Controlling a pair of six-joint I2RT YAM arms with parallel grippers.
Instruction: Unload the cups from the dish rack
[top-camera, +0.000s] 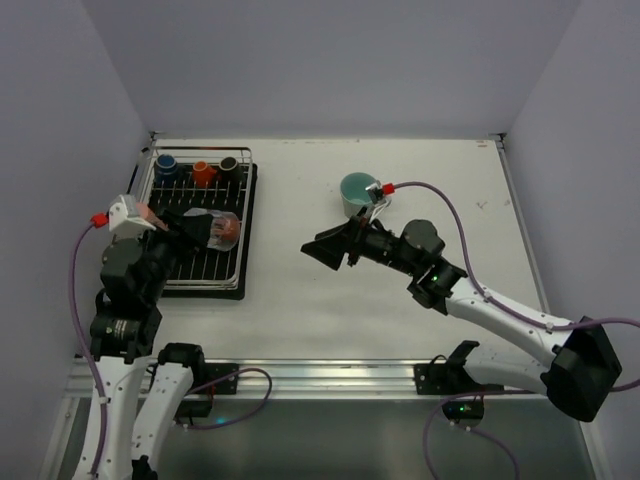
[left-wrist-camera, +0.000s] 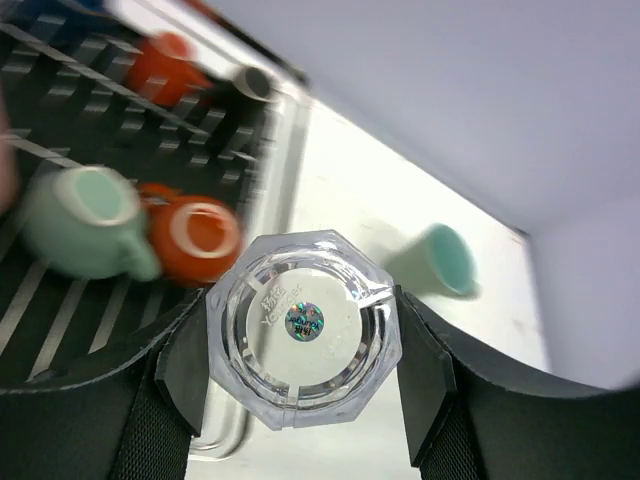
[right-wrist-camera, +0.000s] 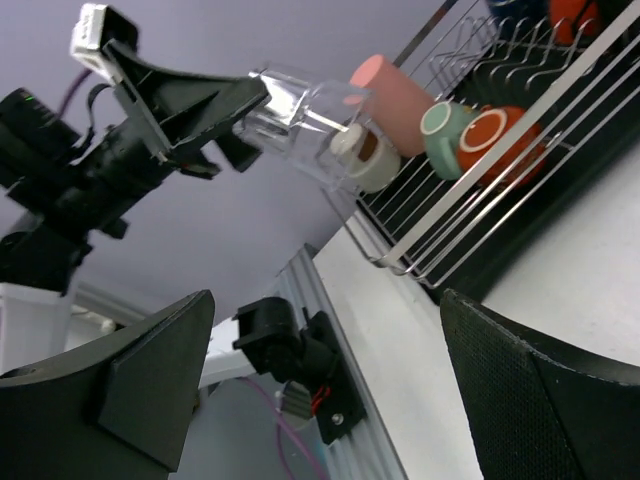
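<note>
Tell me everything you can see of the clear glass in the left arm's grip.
The clear glass is a faceted, eight-sided tumbler of thick transparent glass, with a small shiny round sticker on its base. The left gripper clamps it between its two black fingers. It lies tipped on its side, base toward the wrist, in the air above the dish rack. Nothing else seems to touch it.

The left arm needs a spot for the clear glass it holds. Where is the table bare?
For the clear glass, bare table lies between the dish rack and the right tool, along the near edge in front of both, and far right of the teal cup. The rack itself is crowded with cups.
</note>
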